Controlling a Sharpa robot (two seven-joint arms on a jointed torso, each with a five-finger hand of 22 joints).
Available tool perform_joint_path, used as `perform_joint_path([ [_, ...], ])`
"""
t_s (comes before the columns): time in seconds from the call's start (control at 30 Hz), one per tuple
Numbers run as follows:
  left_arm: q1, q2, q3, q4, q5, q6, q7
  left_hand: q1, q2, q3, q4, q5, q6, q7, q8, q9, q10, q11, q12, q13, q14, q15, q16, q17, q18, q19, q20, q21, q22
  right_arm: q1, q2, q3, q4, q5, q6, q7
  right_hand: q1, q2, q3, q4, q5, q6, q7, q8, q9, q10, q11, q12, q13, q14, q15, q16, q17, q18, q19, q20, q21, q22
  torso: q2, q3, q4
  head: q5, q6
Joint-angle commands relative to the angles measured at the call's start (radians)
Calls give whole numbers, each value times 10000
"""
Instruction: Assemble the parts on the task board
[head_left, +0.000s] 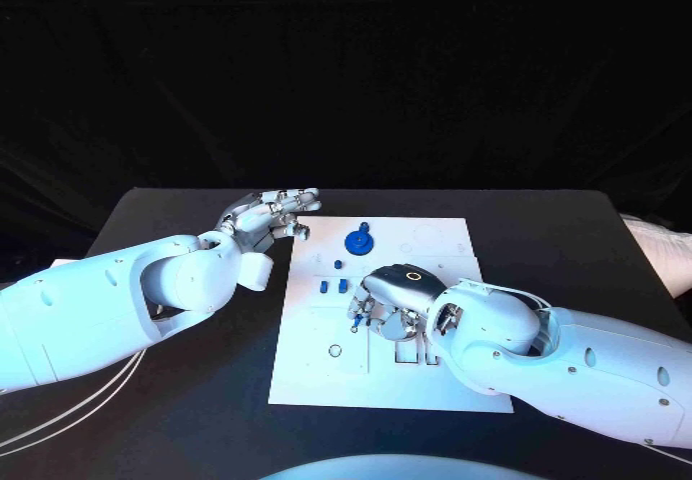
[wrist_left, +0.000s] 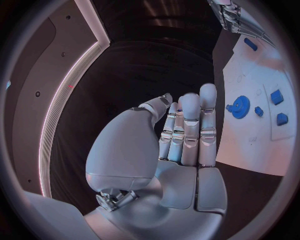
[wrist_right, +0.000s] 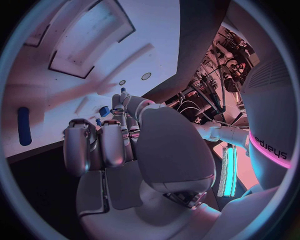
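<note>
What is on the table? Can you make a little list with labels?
table: black
task board: white plate in the middle
gear: round, blue, on the board's far part
small parts: blue pieces on the board near the gear
left hand: beside the board's far left corner, holds nothing
right hand: over the board's middle, pinches a small blue part

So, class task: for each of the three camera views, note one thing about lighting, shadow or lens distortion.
Head view: the task board is brightly lit against a black table and a dark background. Left wrist view: fisheye bends the board's edge, and the left hand looms large. Right wrist view: pinkish light falls on the board, the fingers of the right hand cast long soft shadows across it, and its recess edges curve.
</note>
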Motion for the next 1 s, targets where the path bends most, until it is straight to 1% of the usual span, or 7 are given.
perform_joint_path([
  [0.03, 0, 18, 6, 6, -4, 154, 60, 110, -10, -53, -28, -24, -79, -9, 17, -14, -76, 8, 28, 4, -65, -6, -52, -8, 133, -86, -4, -40, -13, -25, 39, -3, -32, -38, 273, 123, -123, 12, 60, -19, 2, -5, 99, 45, 14, -45, -28, -32, 0, 353, 32, 2, -13, 57, 17, -4, -6, 417, 1, 11, 0, 21, -32],
  [0.17, 0, 15, 6, 7, -5, 160, 56, 111, -9, -60, -30, -23, -91, -5, 14, -16, -90, 12, 30, 2, -70, -3, -56, -22, 132, -84, -3, -42, -14, -34, 62, -6, -58, -88, 303, 104, -124, 12, 60, -20, 2, -5, 99, 44, 14, -46, -28, -32, 0, 353, 32, 1, -14, 58, 17, -3, -7, 417, -3, 1, 0, 28, -55],
  [0.33, 0, 10, 6, 7, -7, 171, 45, 111, -9, -60, -30, -23, -91, -5, 14, -16, -90, 12, 30, 2, -70, -3, -56, -22, 132, -84, -3, -42, -14, -39, 84, -8, -88, -146, 368, 77, -138, 12, 56, -23, 0, -9, 104, 43, 15, -51, -23, -33, -3, 353, 35, 3, -12, 58, 16, -2, -8, 415, -5, 9, -2, 40, -80],
  [0.67, -1, -8, 6, 23, -5, 198, 14, 111, -9, -60, -30, -23, -91, -5, 14, -16, -90, 12, 30, 2, -70, -3, -56, -22, 132, -84, -3, -42, -14, -51, 236, -31, -222, -318, 403, 10, -138, 12, 56, -23, 0, -9, 104, 43, 15, -51, -23, -33, -3, 353, 35, 3, -12, 58, 16, -2, -8, 415, 3, 13, 4, 66, -112],
  [0.77, -1, -13, 6, 27, -27, 209, 1, 111, -9, -60, -30, -23, -91, -5, 14, -16, -90, 12, 30, 2, -70, -3, -56, -22, 132, -84, -3, -42, -14, -53, 272, -35, -251, -355, 423, -4, -154, 12, 51, -28, -1, -12, 108, 41, 17, -56, -20, -32, -7, 354, 39, 6, -8, 59, 11, 1, -11, 410, -2, 8, 5, 64, -115],
  [0.87, -1, -17, 6, 29, -41, 214, -7, 111, -9, -60, -30, -23, -91, -5, 14, -16, -90, 12, 30, 2, -70, -3, -56, -22, 132, -84, -3, -42, -14, -54, 306, -41, -277, -381, 491, -16, -154, 12, 51, -28, -1, -12, 108, 41, 17, -56, -20, -32, -7, 354, 39, 6, -8, 59, 11, 1, -11, 410, -9, 2, -3, 68, -125],
  [1.0, -1, -19, 6, 34, -48, 225, -17, 111, -9, -60, -30, -23, -91, -5, 14, -16, -90, 12, 30, 2, -70, -3, -56, -22, 132, -84, -3, -42, -14, -55, 338, -53, -308, -441, 652, -70, -162, 10, 47, -32, -1, -14, 110, 41, 19, -58, -18, -32, -9, 353, 40, 5, -10, 58, 14, 2, -9, 414, -4, 11, -5, 81, -152],
])
